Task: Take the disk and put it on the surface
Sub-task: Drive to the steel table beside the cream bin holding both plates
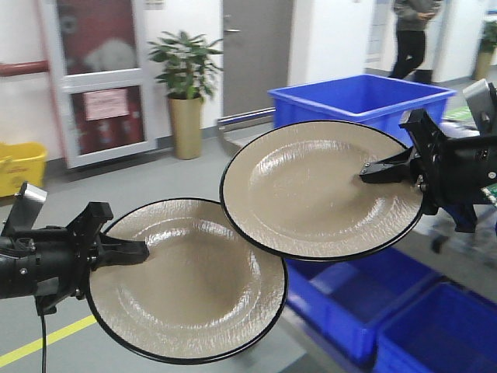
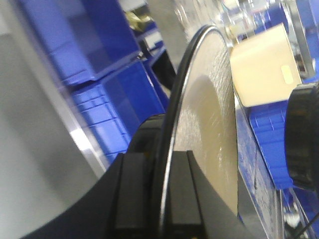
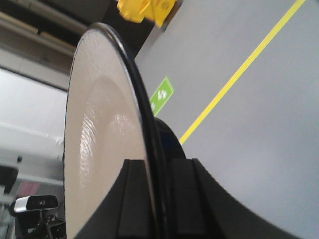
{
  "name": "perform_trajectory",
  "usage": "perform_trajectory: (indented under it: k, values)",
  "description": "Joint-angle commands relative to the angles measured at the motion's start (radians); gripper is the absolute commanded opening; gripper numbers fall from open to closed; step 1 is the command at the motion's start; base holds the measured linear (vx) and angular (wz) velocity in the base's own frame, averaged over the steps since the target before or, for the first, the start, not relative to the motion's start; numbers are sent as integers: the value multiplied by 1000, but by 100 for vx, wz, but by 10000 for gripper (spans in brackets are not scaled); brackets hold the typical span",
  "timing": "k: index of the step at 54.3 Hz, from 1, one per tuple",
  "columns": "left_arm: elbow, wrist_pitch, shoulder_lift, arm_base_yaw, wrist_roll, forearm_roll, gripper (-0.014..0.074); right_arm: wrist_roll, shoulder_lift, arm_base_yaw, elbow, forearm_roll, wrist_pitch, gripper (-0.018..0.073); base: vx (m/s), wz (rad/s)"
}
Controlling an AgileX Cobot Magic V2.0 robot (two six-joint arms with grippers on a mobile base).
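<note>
Right disk [image 1: 311,190], tan with a black rim, held in air before the blue bin [image 1: 365,97], edge pinched by right end effector [image 1: 380,169]. Left disk [image 1: 190,280] sits lower, partly behind it, pinched by left end effector [image 1: 132,250]. Green floor sticker [image 3: 162,94] has an S-like white mark.

Plain grey floor, not much parked on it

The grey floor [image 1: 132,185] has a yellow line [image 1: 46,340] taped across it. A potted plant [image 1: 186,116] and a yellow tub [image 1: 19,167] stand by the wall, and a green sticker [image 3: 162,94] is stuck down flat.
</note>
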Motion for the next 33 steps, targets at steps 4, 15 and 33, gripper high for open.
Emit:
perform_trajectory:
  k: [4,15,33]
  values:
    - [-30,20,-47,-5,-17,-107,-1,4,-49,-4,-42,107,-46,-5,37,-63]
    - [-30,20,-47,-5,-17,-107,-1,4,-49,-4,-42,107,-46,-5,36,-69]
    - [-30,20,-47,-5,-17,-107,-1,4,-49,-4,-42,107,-46,-5,31,-71]
